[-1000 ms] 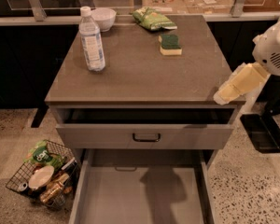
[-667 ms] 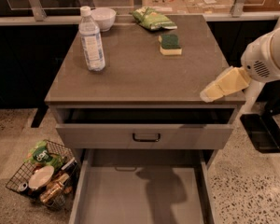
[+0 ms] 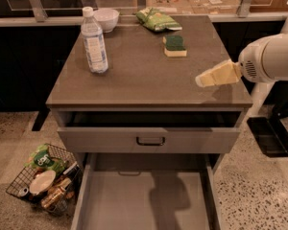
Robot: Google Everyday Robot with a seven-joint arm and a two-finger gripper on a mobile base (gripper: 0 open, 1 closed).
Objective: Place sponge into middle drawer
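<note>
The sponge (image 3: 174, 45), dark green over pale yellow foam, lies on the brown countertop (image 3: 144, 75) toward the back right. The middle drawer (image 3: 143, 200) is pulled far out at the bottom of the view, its pale-grey floor bare. My gripper (image 3: 204, 79) comes in from the right on a white arm and hovers over the counter's right front part, well in front of and to the right of the sponge, holding nothing.
A water bottle (image 3: 94, 41) stands at the counter's left. A white bowl (image 3: 106, 19) and a green snack bag (image 3: 157, 19) sit at the back. The top drawer (image 3: 150, 140) with a black loop handle is slightly open. A wire basket (image 3: 45, 178) of items sits on the floor at left.
My gripper has moved left, from the counter's right edge to over the countertop, nearer the sponge. Nothing else moved.
</note>
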